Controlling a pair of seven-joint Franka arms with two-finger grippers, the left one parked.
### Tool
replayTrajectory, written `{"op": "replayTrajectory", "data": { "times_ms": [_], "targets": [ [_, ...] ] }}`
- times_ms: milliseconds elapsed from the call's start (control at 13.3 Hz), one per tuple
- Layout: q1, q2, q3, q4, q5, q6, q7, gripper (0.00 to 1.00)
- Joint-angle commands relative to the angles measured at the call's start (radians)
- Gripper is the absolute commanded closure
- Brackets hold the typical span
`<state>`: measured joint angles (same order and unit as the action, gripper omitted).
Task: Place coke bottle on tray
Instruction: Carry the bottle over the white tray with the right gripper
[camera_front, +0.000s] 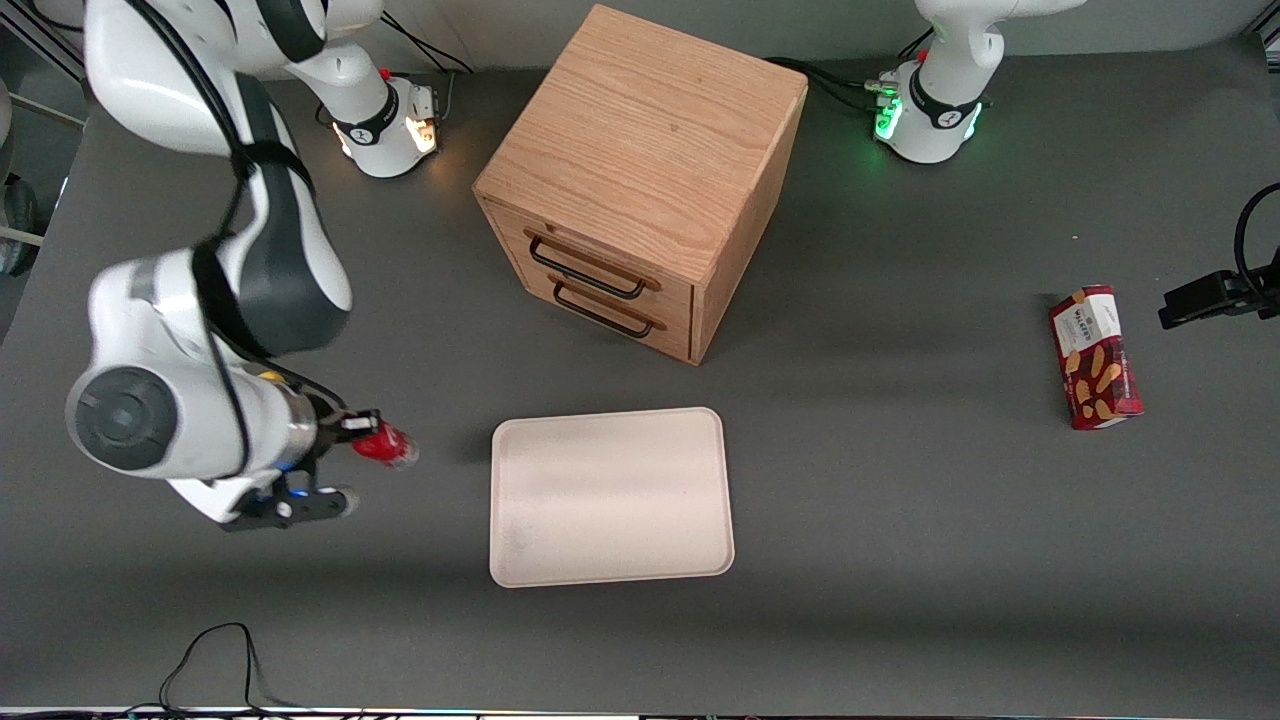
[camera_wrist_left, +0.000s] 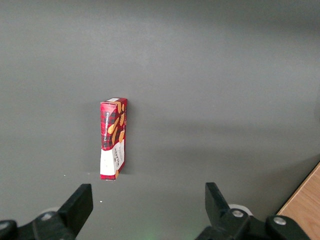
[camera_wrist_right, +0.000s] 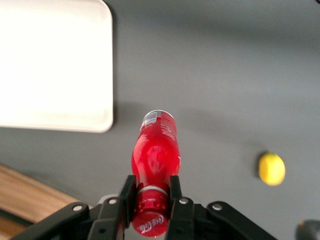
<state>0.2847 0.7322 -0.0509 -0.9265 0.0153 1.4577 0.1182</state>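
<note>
Gripper (camera_wrist_right: 149, 197) jaws clamp the coke bottle (camera_wrist_right: 156, 150) by its neck, seemingly lifted, beside the tray (camera_front: 610, 495).

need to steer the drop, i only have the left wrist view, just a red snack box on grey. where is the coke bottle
Observer: The coke bottle is clamped near its cap by the tool, beside the tray, toward the working arm's end of the table.
Operator: is it over the tray
Observer: No. In the front view the bottle is off the tray, above bare table.
Operator: anything on the tray
Observer: Nothing shows on it. A small yellow object lies on the table, seen only from the right wrist.
</note>
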Motion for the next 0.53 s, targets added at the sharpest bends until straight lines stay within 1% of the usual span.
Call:
{"op": "replayTrajectory", "data": {
  "times_ms": [0, 151, 301, 452],
  "targets": [
    [-0.007, 0.081, 0.041, 0.095, 0.015, 0.08, 0.024, 1.0],
    [-0.007, 0.117, 0.08, 0.107, 0.014, 0.163, 0.078, 1.0],
    [0.004, 0.162, 0.091, 0.146, 0.011, 0.203, 0.153, 1.0],
    [0.021, 0.18, 0.091, 0.147, 0.011, 0.23, 0.159, 1.0]
  ]
}}
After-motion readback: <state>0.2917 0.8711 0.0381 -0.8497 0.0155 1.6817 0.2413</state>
